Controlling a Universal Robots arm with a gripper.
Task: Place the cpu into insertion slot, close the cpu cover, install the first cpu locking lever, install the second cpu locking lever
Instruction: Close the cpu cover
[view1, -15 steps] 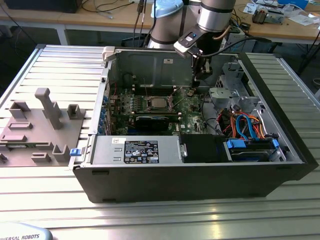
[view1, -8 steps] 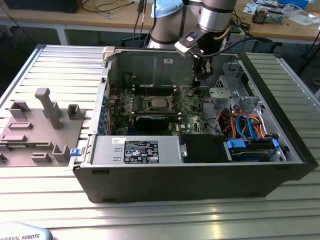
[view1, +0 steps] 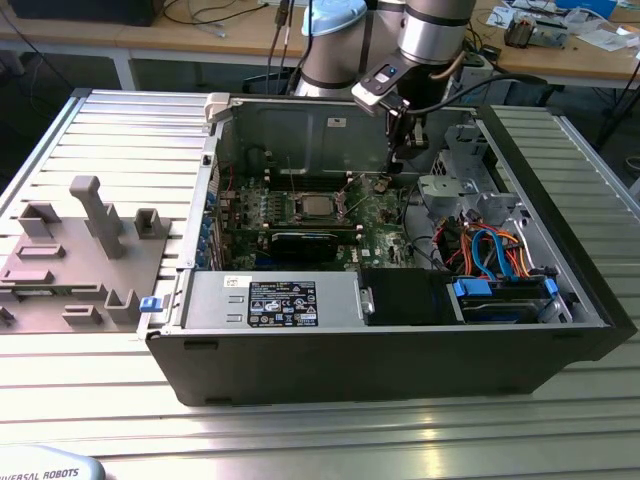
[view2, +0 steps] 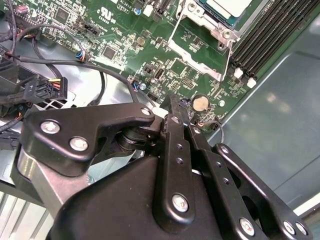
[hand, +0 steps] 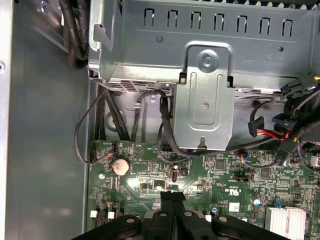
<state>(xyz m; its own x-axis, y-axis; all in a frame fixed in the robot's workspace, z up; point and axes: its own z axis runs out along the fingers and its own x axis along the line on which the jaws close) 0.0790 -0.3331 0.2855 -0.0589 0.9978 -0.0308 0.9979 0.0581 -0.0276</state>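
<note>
You have the cpu (view2: 227, 5) lying flat in the insertion slot (view1: 296, 206) on the green motherboard (hand: 200, 180), so the seating seems done. The cpu cover (view2: 195, 62) looks swung open just beside the chip, so I judge it is not closed. The gripper (hand: 172, 195) hangs above the board near the round coin battery (hand: 120, 166), to the exterior view's right of the slot and apart from it. Its jaws are pressed together and carry nothing. I think this suits pushing thin metal parts more than grasping.
</note>
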